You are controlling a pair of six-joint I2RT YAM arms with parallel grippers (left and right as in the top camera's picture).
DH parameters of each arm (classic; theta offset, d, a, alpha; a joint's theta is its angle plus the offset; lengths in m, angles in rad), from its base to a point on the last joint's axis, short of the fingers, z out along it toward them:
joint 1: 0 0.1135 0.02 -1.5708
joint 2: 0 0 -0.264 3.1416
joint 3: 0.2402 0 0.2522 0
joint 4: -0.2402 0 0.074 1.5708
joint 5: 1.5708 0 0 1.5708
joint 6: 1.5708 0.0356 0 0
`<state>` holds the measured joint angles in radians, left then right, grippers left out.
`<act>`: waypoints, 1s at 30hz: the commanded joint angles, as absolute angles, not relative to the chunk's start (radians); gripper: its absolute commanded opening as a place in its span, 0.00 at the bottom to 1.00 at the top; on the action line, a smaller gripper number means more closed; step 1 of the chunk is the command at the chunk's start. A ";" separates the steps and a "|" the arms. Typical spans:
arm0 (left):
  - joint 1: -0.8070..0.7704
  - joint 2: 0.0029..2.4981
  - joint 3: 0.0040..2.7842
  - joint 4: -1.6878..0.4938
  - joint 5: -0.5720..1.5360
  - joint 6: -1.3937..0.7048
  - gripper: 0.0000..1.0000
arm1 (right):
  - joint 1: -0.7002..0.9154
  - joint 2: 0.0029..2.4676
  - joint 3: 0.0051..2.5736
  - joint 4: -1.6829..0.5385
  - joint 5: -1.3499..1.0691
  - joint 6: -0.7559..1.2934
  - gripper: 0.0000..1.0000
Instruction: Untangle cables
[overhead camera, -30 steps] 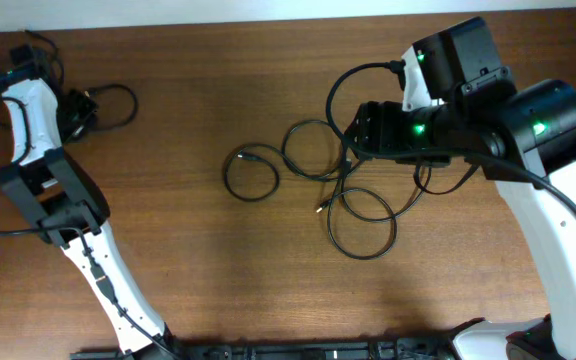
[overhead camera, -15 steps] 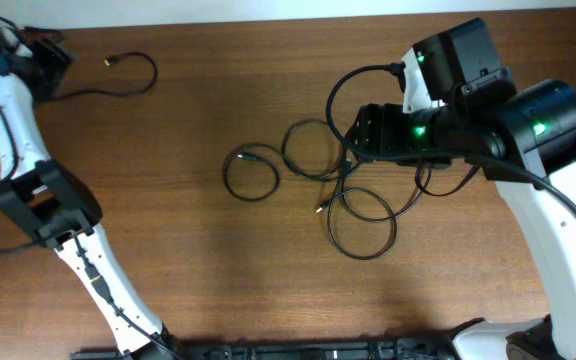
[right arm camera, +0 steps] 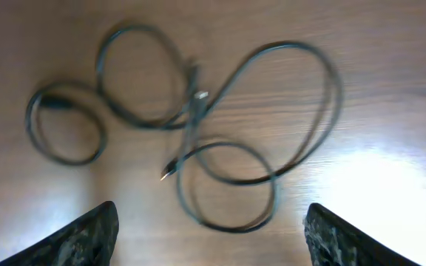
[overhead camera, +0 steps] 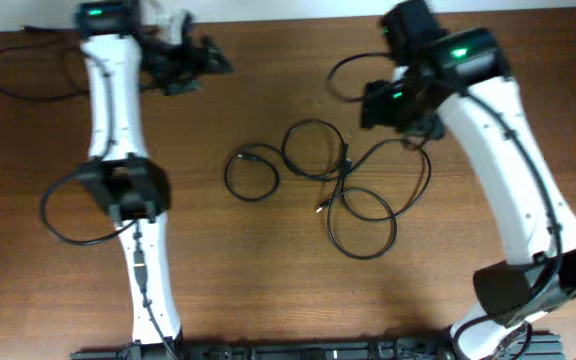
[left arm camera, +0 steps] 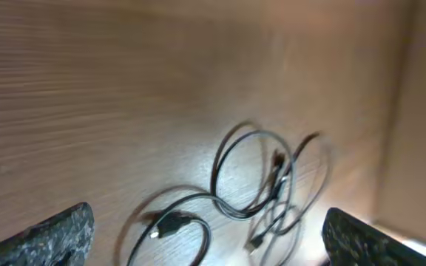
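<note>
Left claw (left arm camera: 209, 238) released, fingers wide apart, empty; it's at far side of worktop (overhead camera: 268, 290), left of centre. Right claw (right arm camera: 213, 235) also released, empty, hovers at far side over right end of cables (overhead camera: 320, 185). Cables lie mid-worktop as linked loose loops: small loop on left w/ plug end, bigger loops to right and near. Neither claw touches them. Both wrist views blurry.

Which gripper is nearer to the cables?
Right. The right gripper is close to the cables, at their upper right; the left gripper is farther off, at their upper left.
</note>
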<state>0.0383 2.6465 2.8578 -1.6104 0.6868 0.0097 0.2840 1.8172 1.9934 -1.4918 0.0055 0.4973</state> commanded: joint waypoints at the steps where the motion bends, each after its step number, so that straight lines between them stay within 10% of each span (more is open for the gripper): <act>1: -0.101 2.652 2.852 -1.625 0.457 0.085 1.00 | 0.127 1.806 1.999 -1.542 0.033 0.499 0.79; 2: -0.152 2.652 2.845 -1.626 0.413 0.085 1.00 | 0.078 1.806 1.999 -1.555 0.030 0.499 0.98; 17: -0.569 2.698 2.780 -1.561 0.262 -0.337 0.99 | -0.033 1.806 1.999 -1.623 -0.015 0.498 0.98; 26: -0.609 2.781 2.779 -1.599 0.261 -0.347 0.84 | -0.033 1.806 1.999 -1.623 -0.015 0.498 0.98; 30: -0.615 2.790 2.779 -1.618 0.262 -0.344 0.60 | -0.033 1.806 1.999 -1.623 -0.015 0.498 0.98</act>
<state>-0.6033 2.7663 2.7785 -1.6135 0.2714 -0.3428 -0.0315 1.8172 1.9934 -1.6230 -0.0090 0.4973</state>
